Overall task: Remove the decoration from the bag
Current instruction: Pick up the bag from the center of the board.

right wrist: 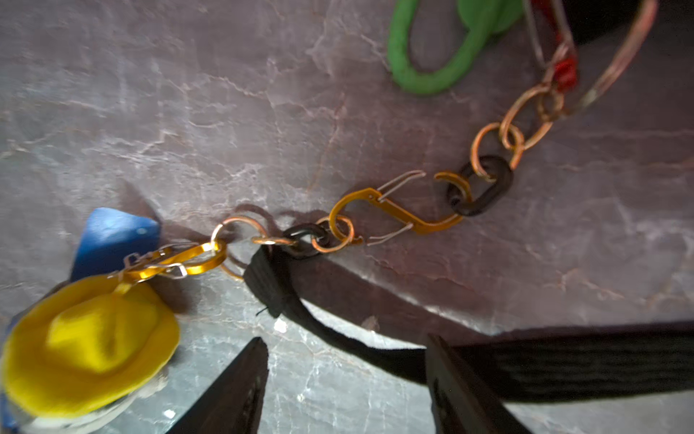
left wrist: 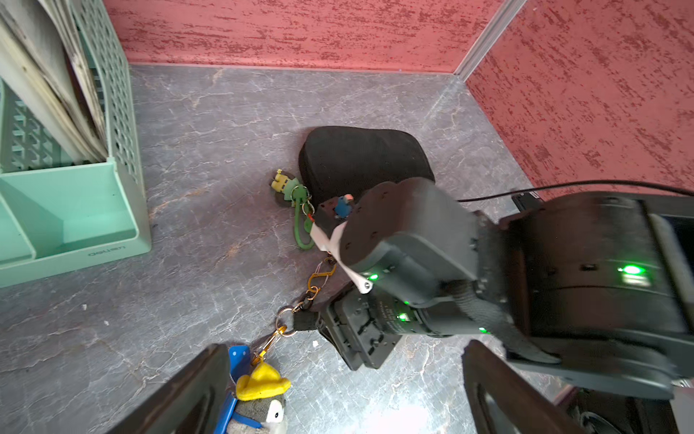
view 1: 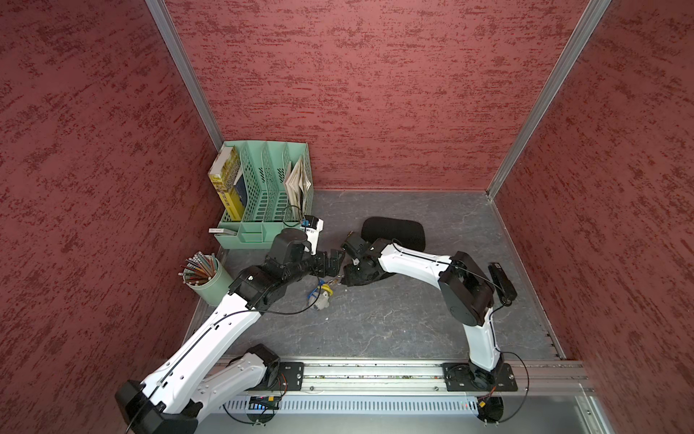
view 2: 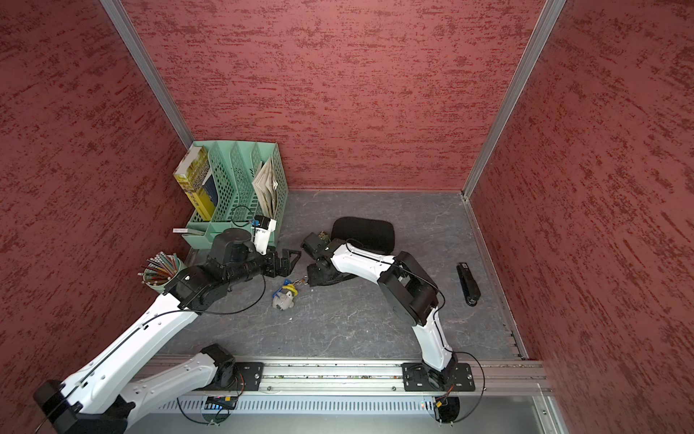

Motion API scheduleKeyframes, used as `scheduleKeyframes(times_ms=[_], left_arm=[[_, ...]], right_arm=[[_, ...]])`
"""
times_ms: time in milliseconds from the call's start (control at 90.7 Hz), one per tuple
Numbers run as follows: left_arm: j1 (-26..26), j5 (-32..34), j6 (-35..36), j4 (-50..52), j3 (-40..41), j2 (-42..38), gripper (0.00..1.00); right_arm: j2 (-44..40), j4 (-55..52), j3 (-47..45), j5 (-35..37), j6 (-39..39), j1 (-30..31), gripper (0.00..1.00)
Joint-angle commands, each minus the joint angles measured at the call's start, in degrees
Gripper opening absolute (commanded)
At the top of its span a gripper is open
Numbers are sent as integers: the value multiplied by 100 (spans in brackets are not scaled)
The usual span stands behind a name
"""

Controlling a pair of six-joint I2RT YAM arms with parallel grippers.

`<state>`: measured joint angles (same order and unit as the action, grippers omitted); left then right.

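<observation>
Lying beside the green organizer (view 1: 263, 176), the bag (view 1: 394, 231) runs lengthwise straight away from it, ringed end nearest; left gripper (left wrist: 343, 349) and right gripper (right wrist: 345, 338) both gape, empty.

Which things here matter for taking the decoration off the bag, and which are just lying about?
Job: black half-moon fabric bag, black strap, grey plush penguin charm in yellow hat, orange metal S-clip, green rubbery figure charm.
Lying about: mint-green plastic desk organiser, green pencil cup, black stapler.
</observation>
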<state>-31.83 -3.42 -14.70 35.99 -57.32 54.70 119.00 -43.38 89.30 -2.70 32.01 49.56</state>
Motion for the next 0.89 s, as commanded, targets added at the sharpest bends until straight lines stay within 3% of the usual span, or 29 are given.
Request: scheduleKeyframes(times_ms=[0, 209, 419, 551, 606, 749, 882], left_arm=[[-11, -160, 154, 102, -222, 16, 100], [-7, -160, 310, 137, -348, 55, 100], [-6, -206, 403, 121, -432, 193, 100], [0, -240, 406, 67, -422, 219, 100], [-3, -249, 426, 35, -398, 205, 100], [6, -131, 417, -52, -323, 15, 100], [52, -70, 322, -270, -134, -209, 100]], right_arm=[[197, -423, 251, 275, -42, 61, 70], [341, -571, 361, 260, -11, 62, 62], [362, -552, 334, 107, -75, 86, 61], [411, -593, 399, 62, -121, 115, 54], [400, -581, 416, -55, -144, 119, 47], [184, -666, 428, -131, -219, 124, 2], [-317, -743, 445, -43, -336, 124, 0]])
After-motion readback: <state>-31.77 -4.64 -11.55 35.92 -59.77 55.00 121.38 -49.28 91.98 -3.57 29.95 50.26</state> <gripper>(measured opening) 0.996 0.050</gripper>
